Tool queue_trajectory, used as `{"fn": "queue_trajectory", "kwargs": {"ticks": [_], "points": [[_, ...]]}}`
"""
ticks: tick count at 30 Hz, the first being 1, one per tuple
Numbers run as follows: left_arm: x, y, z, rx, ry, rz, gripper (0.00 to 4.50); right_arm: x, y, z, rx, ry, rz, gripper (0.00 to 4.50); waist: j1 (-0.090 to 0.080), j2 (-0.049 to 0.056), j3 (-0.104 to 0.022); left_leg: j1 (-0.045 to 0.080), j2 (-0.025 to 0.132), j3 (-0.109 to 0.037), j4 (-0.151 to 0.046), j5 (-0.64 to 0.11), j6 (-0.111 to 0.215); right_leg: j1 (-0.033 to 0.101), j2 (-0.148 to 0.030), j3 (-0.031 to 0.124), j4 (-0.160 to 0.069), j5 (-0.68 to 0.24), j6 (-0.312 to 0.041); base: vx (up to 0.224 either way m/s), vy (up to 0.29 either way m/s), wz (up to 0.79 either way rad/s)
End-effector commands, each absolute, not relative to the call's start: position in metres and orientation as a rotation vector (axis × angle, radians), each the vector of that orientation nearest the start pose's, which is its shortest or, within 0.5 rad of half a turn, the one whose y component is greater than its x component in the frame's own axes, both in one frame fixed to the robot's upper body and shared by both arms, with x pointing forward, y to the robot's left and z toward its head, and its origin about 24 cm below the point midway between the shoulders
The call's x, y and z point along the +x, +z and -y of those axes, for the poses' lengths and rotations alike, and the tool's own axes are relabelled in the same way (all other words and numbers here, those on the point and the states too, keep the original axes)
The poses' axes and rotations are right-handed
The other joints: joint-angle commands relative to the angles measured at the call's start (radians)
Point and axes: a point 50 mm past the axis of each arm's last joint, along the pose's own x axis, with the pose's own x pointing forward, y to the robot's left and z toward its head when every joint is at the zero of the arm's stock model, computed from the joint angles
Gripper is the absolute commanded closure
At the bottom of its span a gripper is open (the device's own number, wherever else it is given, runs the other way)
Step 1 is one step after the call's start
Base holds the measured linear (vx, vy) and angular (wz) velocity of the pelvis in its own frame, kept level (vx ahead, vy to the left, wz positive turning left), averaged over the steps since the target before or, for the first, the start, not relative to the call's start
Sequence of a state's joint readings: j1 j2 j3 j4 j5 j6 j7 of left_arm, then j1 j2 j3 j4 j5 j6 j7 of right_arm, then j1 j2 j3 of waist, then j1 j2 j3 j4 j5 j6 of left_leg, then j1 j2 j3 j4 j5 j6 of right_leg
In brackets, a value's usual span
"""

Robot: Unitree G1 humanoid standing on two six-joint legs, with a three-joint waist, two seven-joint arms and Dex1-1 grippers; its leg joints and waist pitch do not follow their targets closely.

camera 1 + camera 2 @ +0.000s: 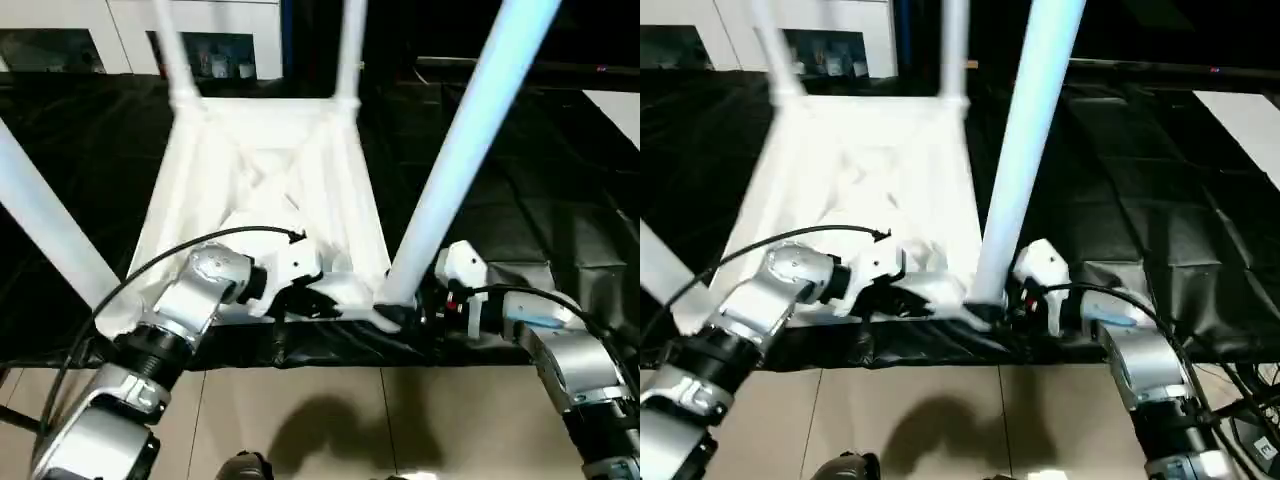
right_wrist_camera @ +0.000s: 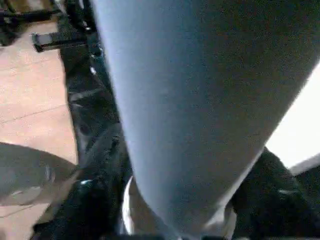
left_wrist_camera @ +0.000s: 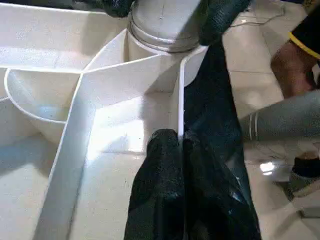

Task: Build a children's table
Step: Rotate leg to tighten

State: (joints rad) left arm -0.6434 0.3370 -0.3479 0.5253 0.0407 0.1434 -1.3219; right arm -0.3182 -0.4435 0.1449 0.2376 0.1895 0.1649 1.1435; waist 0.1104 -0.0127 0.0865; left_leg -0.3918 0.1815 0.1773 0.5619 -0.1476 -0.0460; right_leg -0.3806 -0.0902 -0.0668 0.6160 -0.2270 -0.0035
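I see the children's table (image 1: pixel 262 180) lying upside down on a black sheet (image 1: pixel 520 170), its ribbed underside facing up and all four legs standing in the corner sockets. The two far legs rise near the white cabinets (image 1: pixel 130 30), the near-left leg (image 1: pixel 45 225) slants out toward my left, and the near-right leg (image 1: pixel 465 135) climbs steeply out of its socket at the near corner.

My left gripper (image 3: pixel 180 145) sits at the near edge of the top, and its two black fingers are pressed together on the thin upright wall of the rim (image 3: pixel 181 100) (one finger on each side of it, as the left wrist view shows), just beside the near-right socket.

My right gripper (image 1: pixel 415 300) is down at the base of the near-right leg, with black fingers (image 2: pixel 270 190) on either side of the tube where it enters the socket; I cannot tell whether they are actually clamping it or merely standing around it.

Beyond the sheet's near edge is tan floor (image 1: pixel 330 420).
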Motion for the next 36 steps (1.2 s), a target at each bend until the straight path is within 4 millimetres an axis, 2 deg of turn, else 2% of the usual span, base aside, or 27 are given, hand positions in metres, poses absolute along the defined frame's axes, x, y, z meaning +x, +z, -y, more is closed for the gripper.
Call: {"fn": "queue_trajectory", "kwargs": {"ticks": [1,7,15,17,18,19,21,24,26,30,34,36], "points": [[0.318,0.075,-0.097,0.478,-1.531,-0.406,4.5,0.265,0.043,0.143,-0.171,1.373,-0.362,1.96,-0.001,-0.011,-0.064,0.022,0.054,-0.012,-0.052,-0.146,0.121,0.039,-0.066,0.045,-0.064,-0.009,-0.276,0.0,0.0,0.0],[0.32,0.074,-0.099,0.478,-1.533,-0.409,4.5,0.262,0.041,0.14,-0.169,1.408,-0.375,2.41,0.003,-0.013,-0.069,0.022,0.053,-0.011,-0.049,-0.127,0.122,0.041,-0.067,0.045,-0.06,0.01,-0.276,0.0,0.0,0.0],[0.324,0.074,-0.097,0.447,-1.469,-0.389,4.5,0.26,0.038,0.137,-0.121,1.376,-0.355,2.49,0.006,-0.012,-0.069,0.022,0.055,-0.011,-0.049,-0.138,0.118,0.041,-0.068,0.045,-0.061,-0.008,-0.277,0.0,0.0,0.0],[0.327,0.076,-0.094,0.429,-1.409,-0.358,4.5,0.269,0.039,0.132,-0.079,1.265,-0.288,2.49,0.007,-0.01,-0.068,0.023,0.055,-0.011,-0.05,-0.151,0.111,0.038,-0.07,0.046,-0.063,-0.02,-0.276,0.0,0.0,0.0],[0.329,0.077,-0.09,0.415,-1.374,-0.341,4.5,0.274,0.038,0.129,-0.051,1.188,-0.27,2.49,0.002,-0.011,-0.066,0.021,0.054,-0.013,-0.054,-0.172,0.095,0.037,-0.07,0.045,-0.066,-0.057,-0.272,0.0,0.0,0.0],[0.329,0.077,-0.09,0.415,-1.374,-0.341,4.5,0.274,0.038,0.129,-0.051,1.188,-0.27,2.49,0.001,-0.012,-0.065,0.022,0.054,-0.014,-0.055,-0.186,0.085,0.036,-0.071,0.045,-0.069,-0.086,-0.269,0.0,0.0,0.0],[0.33,0.078,-0.083,0.395,-1.318,-0.318,4.5,0.284,0.034,0.124,-0.026,1.051,-0.267,2.51,-0.005,-0.011,-0.061,0.023,0.054,-0.016,-0.063,-0.242,0.046,0.035,-0.073,0.046,-0.079,-0.197,-0.245,0.0,0.0,0.0],[0.33,0.078,-0.077,0.383,-1.285,-0.307,4.5,0.291,0.03,0.119,0.007,0.949,-0.27,2.51,-0.019,-0.014,-0.059,0.017,0.052,-0.02,-0.069,-0.269,0.014,0.037,-0.073,0.045,-0.084,-0.257,-0.212,0.0,0.0,0.0],[0.328,0.078,-0.071,0.377,-1.262,-0.3,4.5,0.296,0.026,0.114,0.036,0.861,-0.279,2.51,-0.025,-0.013,-0.059,0.015,0.051,-0.022,-0.071,-0.273,0.008,0.036,-0.073,0.045,-0.085,-0.27,-0.199,0.0,0.0,0.0],[0.324,0.075,-0.052,0.343,-1.201,-0.28,4.5,0.304,0.015,0.091,0.075,0.673,-0.328,2.51,-0.035,-0.012,-0.057,0.022,0.049,-0.02,-0.072,-0.293,-0.002,0.026,-0.07,0.049,-0.093,-0.296,-0.187,0.0,0.0,0.0],[0.321,0.074,-0.044,0.326,-1.195,-0.278,4.5,0.307,0.016,0.081,0.069,0.649,-0.313,2.51,-0.042,-0.01,-0.057,0.023,0.049,-0.019,-0.073,-0.296,0.001,0.024,-0.068,0.049,-0.093,-0.268,-0.19,0.0,0.0,0.0],[0.32,0.074,-0.039,0.324,-1.183,-0.276,4.5,0.308,0.017,0.076,0.064,0.644,-0.302,1.95,-0.043,-0.009,-0.061,0.024,0.051,-0.019,-0.074,-0.281,0.01,0.026,-0.065,0.049,-0.091,-0.229,-0.191,0.0,0.0,0.0]]}}
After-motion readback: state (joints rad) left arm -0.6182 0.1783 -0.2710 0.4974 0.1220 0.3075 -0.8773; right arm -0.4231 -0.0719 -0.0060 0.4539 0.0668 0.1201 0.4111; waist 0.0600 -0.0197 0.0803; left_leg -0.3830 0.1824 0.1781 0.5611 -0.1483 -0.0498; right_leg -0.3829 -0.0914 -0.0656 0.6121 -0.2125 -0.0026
